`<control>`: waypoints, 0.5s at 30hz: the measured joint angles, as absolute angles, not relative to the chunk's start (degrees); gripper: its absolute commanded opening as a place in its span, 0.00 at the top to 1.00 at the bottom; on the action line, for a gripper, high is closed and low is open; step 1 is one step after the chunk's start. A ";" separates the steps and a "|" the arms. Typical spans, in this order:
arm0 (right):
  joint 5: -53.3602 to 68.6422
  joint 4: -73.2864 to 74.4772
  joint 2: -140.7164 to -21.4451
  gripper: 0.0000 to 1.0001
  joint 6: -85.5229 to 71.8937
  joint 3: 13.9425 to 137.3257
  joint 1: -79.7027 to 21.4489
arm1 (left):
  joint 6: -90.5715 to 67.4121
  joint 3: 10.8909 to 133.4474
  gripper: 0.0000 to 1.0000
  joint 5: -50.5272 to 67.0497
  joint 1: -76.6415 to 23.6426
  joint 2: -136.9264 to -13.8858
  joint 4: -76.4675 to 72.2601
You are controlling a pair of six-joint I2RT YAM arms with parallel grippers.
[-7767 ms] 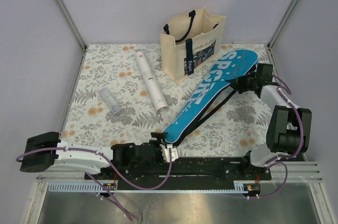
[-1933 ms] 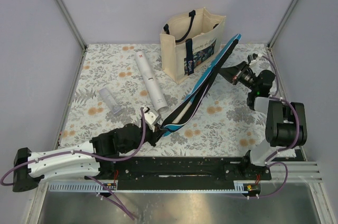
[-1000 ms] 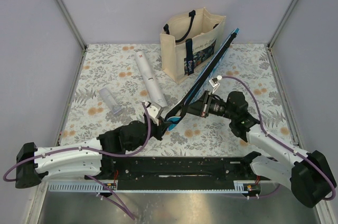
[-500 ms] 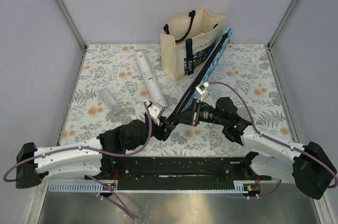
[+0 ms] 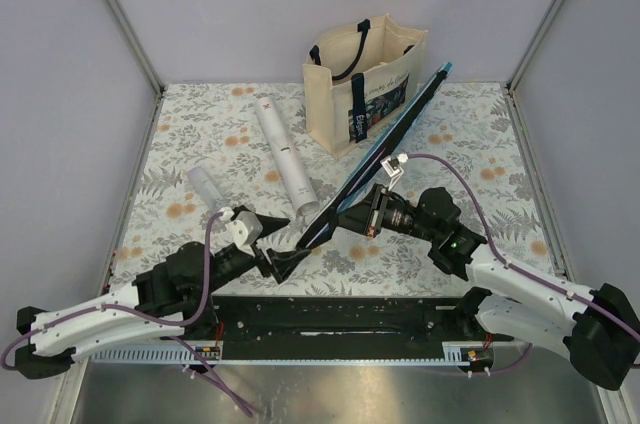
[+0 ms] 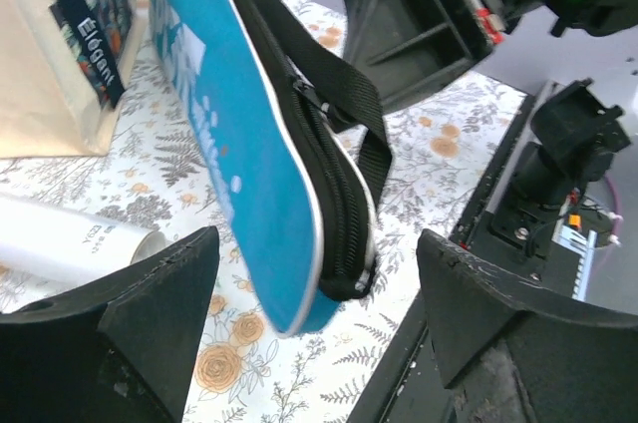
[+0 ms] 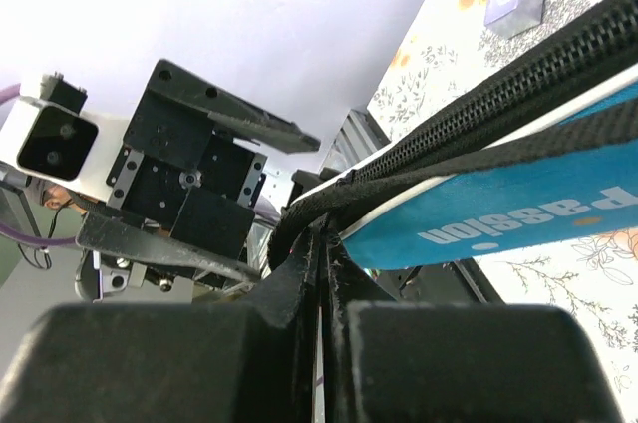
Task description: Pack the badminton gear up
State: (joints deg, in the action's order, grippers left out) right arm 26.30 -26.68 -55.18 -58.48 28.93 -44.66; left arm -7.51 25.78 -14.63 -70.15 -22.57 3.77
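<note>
One blue case [image 5: 388, 149] — in right gripper [image 5: 347, 220], just beyond left gripper [image 5: 283, 250]

Ahead of the left fingers [image 6: 150, 313], the blue case [image 6: 234, 134] looks smooth, faintly glossy cloth; its black strap [image 6: 329, 84] woven, matt; fingers matt plastic.

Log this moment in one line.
left gripper: open at case end | right gripper: shut on case | case: tilted on edge | tube: lying flat

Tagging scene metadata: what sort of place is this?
Probably a lab robot cell, not a home: plain grey walls on aluminium posts, a floral-cloth worktop, left arm and right arm bolted to a black rail.
</note>
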 measured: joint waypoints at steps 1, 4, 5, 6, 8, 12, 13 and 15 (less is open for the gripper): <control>25.80 -26.65 -55.07 1.00 -58.48 28.99 -44.66 | -7.31 25.61 0.18 -13.91 -70.15 -21.58 4.05; 24.05 -26.24 -55.02 1.00 -58.52 29.71 -44.69 | -6.87 24.29 0.18 -11.18 -70.15 -19.62 4.49; 23.62 -26.13 -55.02 1.00 -58.52 30.02 -44.69 | -6.87 23.75 0.19 -10.55 -70.15 -19.57 4.49; 23.27 -25.80 -55.02 1.00 -58.54 30.39 -44.69 | -6.87 23.05 0.19 -9.87 -70.15 -19.66 4.58; 22.90 -25.06 -55.02 1.00 -58.54 31.03 -44.69 | -6.55 22.06 0.19 -9.23 -70.11 -19.90 4.60; 22.50 -23.42 -54.74 1.00 -58.70 31.46 -44.69 | -5.30 21.78 0.20 -9.58 -70.06 -21.89 4.64; 22.41 -23.09 -54.50 1.00 -58.78 31.48 -44.69 | -4.58 21.78 0.20 -9.96 -70.06 -22.41 4.62; 22.20 -22.68 -54.04 1.00 -59.00 31.48 -44.69 | -3.38 21.78 0.20 -10.81 -70.06 -23.55 4.54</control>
